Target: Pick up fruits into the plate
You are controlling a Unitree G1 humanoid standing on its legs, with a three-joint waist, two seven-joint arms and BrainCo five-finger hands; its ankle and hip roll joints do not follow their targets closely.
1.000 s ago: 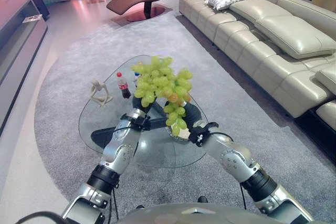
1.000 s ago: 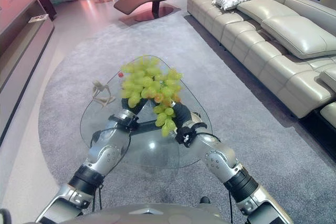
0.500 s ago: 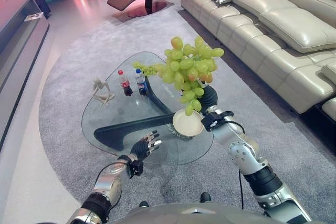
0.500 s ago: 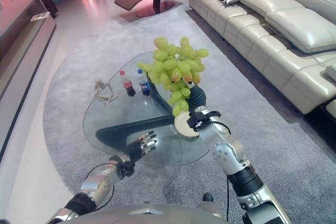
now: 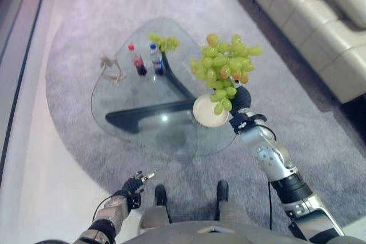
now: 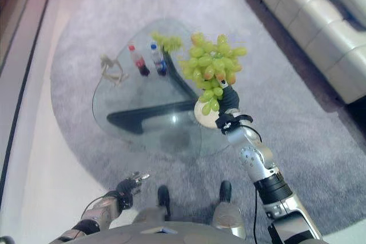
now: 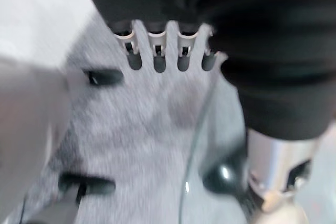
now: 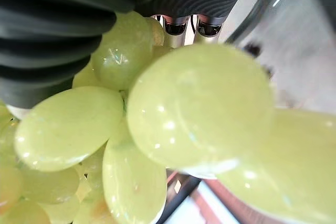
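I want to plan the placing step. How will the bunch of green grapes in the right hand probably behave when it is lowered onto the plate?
The bunch of grapes is probably floppy: its lower grapes dangle loosely beside the right hand. It spreads wider than the plate, so some grapes may overhang the rim. The round, glossy grapes would likely roll if any came loose.

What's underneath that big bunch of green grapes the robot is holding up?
A pale round plate sits on the glass table, below the grapes held by the right hand. The lowest grapes overlap the plate's far rim, so that part is covered.
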